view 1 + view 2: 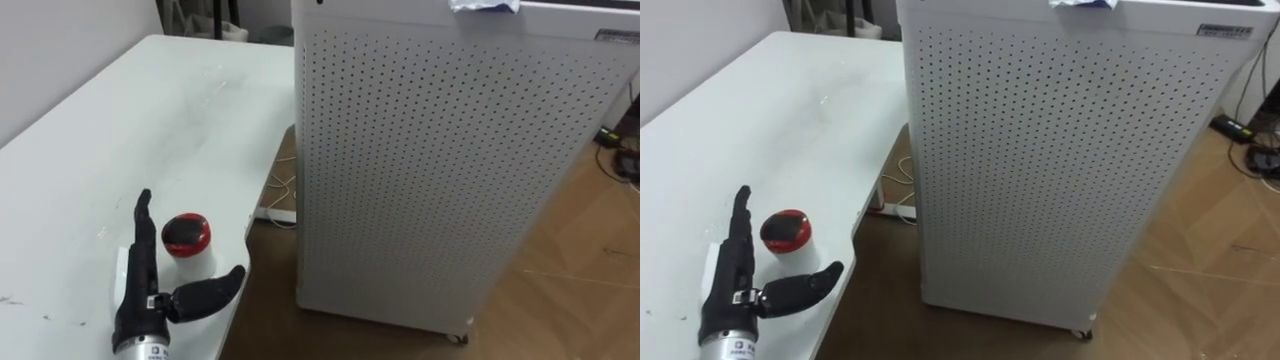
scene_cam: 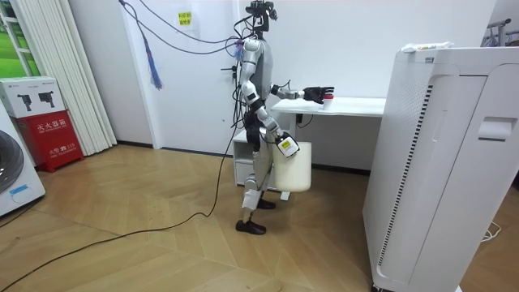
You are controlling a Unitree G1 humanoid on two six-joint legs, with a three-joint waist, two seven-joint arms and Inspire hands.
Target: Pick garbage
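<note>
The little cup with a red top (image 1: pixel 186 236) sits on the white surface (image 1: pixel 150 110), close to its near edge. My left hand (image 1: pixel 140 292) hovers just over the surface right next to it. The hand is open: my fingers point straight up to 12 o'clock and my thumb sticks out to 3 o'clock. The cup is in the gap between them, at about 1 o'clock from my palm. I cannot tell if it touches my fingers. I am not holding it.

At 3 o'clock from the cup, past the edge of the surface, stands a big white box full of tiny holes (image 1: pixel 430 170). It stands on the wooden floor (image 1: pixel 580 290). On top of the box, far off at 1 o'clock, lies something small, white and crumpled (image 1: pixel 485 5).

In the room view I stand at the end of the surface with my left arm reaching out over it. My right hand (image 2: pixel 284 144) is low by my side, at the top of a white bag (image 2: pixel 293 169). That hand is nearly closed.
</note>
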